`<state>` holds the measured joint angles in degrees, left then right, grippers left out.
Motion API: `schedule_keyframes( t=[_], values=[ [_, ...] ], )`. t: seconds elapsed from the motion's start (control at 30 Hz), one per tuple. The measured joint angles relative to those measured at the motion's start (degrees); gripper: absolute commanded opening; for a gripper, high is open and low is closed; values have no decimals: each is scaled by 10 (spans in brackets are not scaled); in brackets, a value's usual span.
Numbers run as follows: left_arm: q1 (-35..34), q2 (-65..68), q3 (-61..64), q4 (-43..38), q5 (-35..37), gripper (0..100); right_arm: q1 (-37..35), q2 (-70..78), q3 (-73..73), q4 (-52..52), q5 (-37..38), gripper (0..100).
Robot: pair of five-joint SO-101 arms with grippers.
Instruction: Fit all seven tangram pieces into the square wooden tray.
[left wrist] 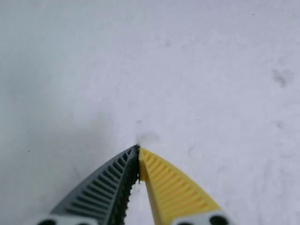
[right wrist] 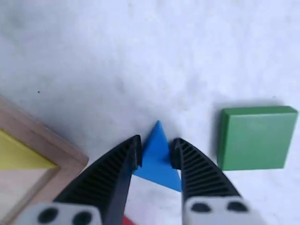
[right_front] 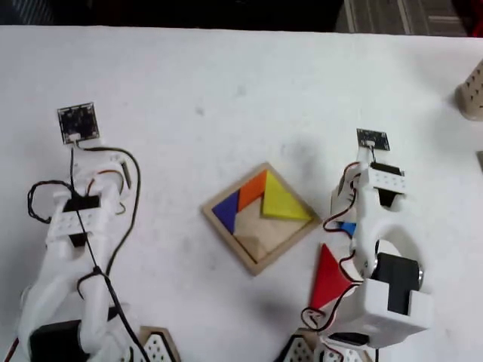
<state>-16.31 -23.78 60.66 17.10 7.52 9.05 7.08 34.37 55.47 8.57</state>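
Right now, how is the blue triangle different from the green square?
The blue triangle has three corners; the green square has four. The triangle sits inside the open right gripper; the square lies free beside it. Both lie flat on the white table, outside the tray.

The tray (right_front: 256,237) lies mid-surface (right_front: 226,90). Three pieces sit side by side in its far half: left piece (right_front: 226,210), middle piece (right_front: 253,192), right piece (right_front: 283,202). On the surface to the tray's right lies the large triangle (right_front: 328,277). Behind that, the small triangle (right wrist: 157,159) lies between the parted fingers of the right tool (right wrist: 155,142). The square piece (right wrist: 253,138) lies just beyond, away from the tray.
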Motion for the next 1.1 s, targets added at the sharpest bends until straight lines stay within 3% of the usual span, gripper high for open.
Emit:
schedule_keyframes(
  t=[0.13, 0.3, 0.53, 0.87, 1.1],
  values=[
    [35, 21, 18, 0, -3, 23, 0, 0, 3, 0, 4, 117],
    [46, 40, 18, 0, -3, 24, -4, -12, 20, 0, 75, 228],
    [47, 41, 18, 0, -3, 24, -9, -74, 91, -39, 94, 162],
    [47, 41, 18, 0, -3, 24, -3, -99, 123, -66, 95, 163],
    [51, 41, 18, -3, -3, 24, -8, -114, 135, -62, 97, 262]
  ],
)
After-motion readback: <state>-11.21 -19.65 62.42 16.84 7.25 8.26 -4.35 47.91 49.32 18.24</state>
